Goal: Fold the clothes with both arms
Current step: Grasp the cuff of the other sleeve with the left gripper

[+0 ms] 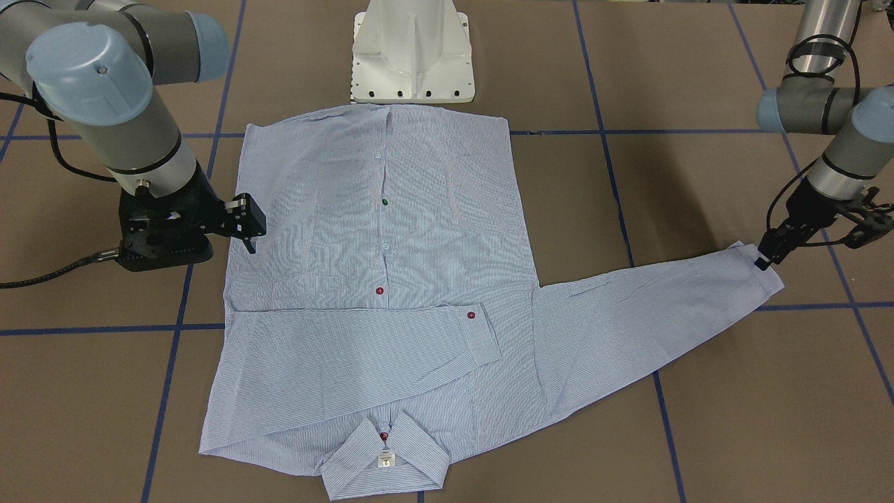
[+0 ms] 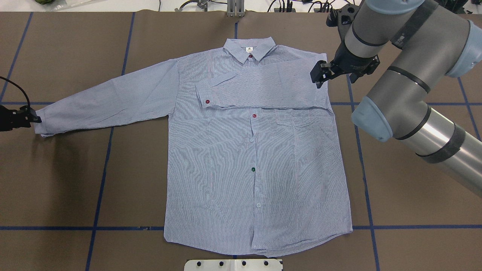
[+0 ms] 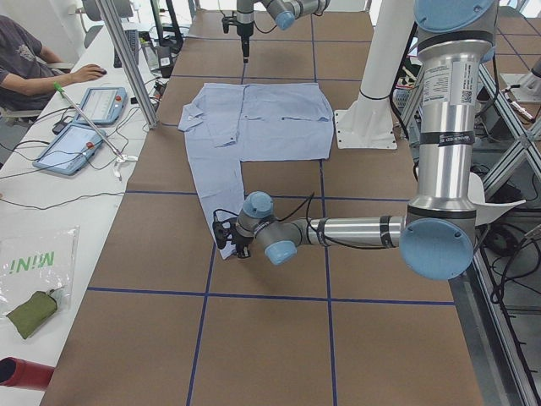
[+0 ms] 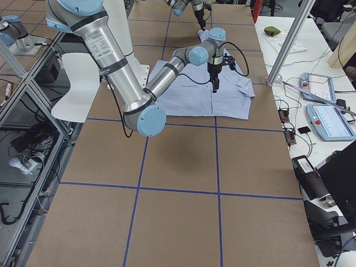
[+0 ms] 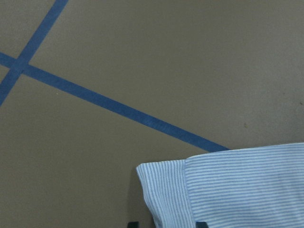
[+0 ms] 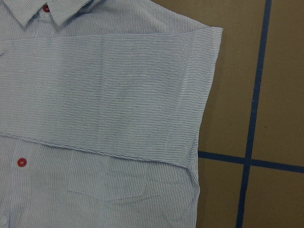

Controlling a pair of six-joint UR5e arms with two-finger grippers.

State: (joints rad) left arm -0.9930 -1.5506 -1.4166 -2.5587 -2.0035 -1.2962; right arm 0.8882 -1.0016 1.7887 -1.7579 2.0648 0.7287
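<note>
The shirt (image 2: 256, 150) lies flat on the table (image 2: 414, 210), one sleeve (image 2: 263, 88) folded across its chest, seemingly.

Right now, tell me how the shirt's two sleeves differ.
The folded sleeve lies across the shirt's chest; the outstretched sleeve lies out flat on the table. The left gripper is at the outstretched sleeve's cuff; the right gripper hangs by the folded sleeve's shoulder fold. Both are striped light blue.

Left wrist view: sleeve cuff end on taped table.

Light blue, finely white-striped fabric cuff (image 5: 228, 187) fills lower right of frame, its rounded corner at lower centre. Brown matte table surface (image 5: 166, 57) covers the rest. Blue tape line (image 5: 109, 104) runs diagonally from the left edge to the cuff's top edge; a second strip crosses it at upper left. Two dark gripper fingertips (image 5: 202, 223) just visible at bottom edge, flanking the cuff; closure indeterminate.
</note>
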